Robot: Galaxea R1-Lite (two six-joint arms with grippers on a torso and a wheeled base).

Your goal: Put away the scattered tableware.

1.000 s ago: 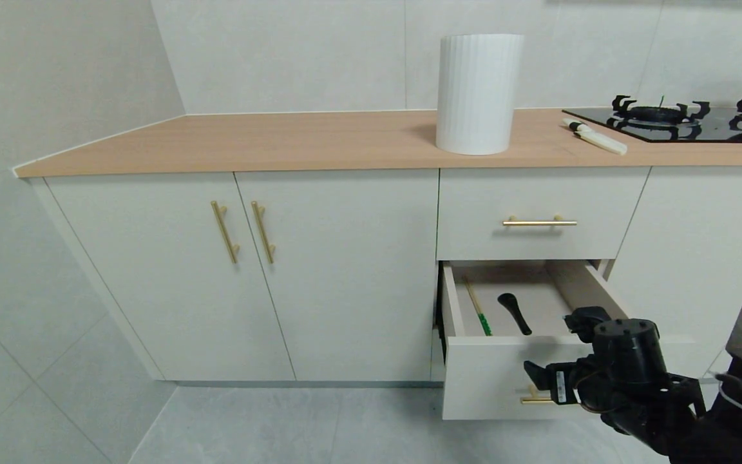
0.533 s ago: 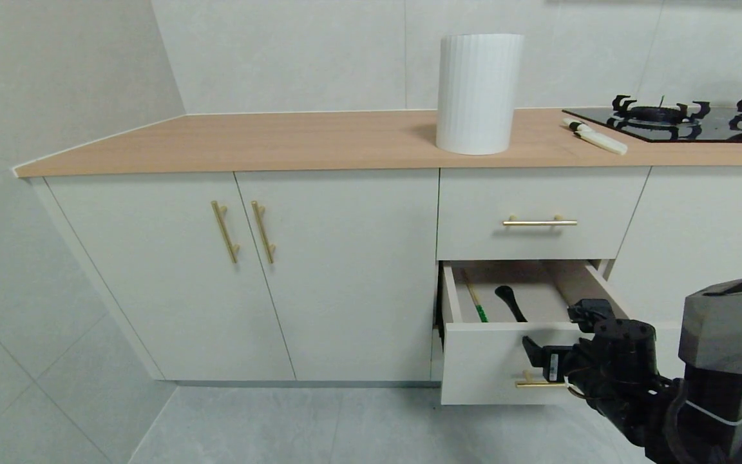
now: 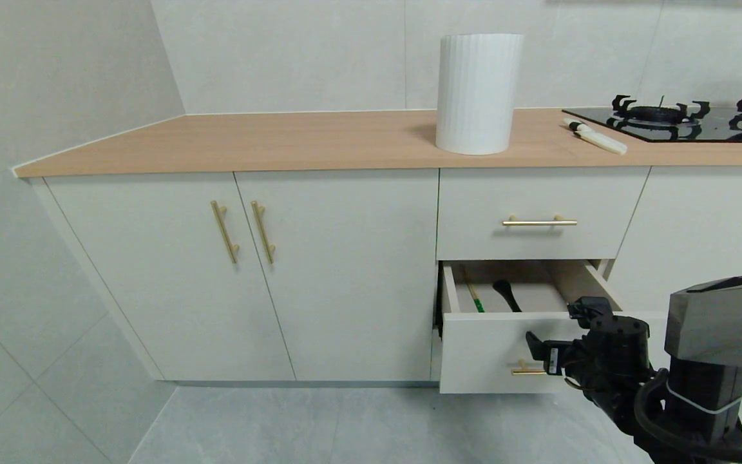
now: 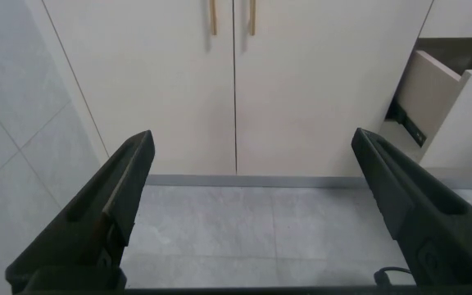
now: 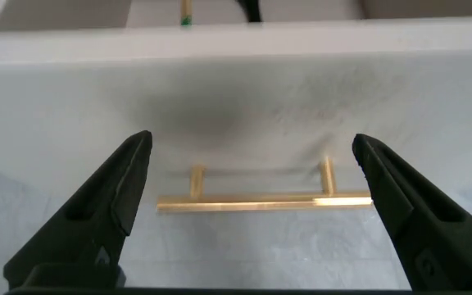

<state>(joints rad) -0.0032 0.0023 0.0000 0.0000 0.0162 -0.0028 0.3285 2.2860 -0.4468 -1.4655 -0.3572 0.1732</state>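
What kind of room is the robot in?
Most likely a kitchen. There is a gas stove set in a wooden countertop, with cupboards below, and a partly open drawer holding a black spoon and chopsticks.

white ribbed cylinder point(image 3: 479, 93) stands on the wooden countertop point(image 3: 281, 142) — black gas stove point(image 3: 674, 119) well to its right.

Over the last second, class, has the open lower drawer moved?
Yes. The lower drawer has slid inward, closing beneath the fixed upper drawer, with the right gripper at its handle.
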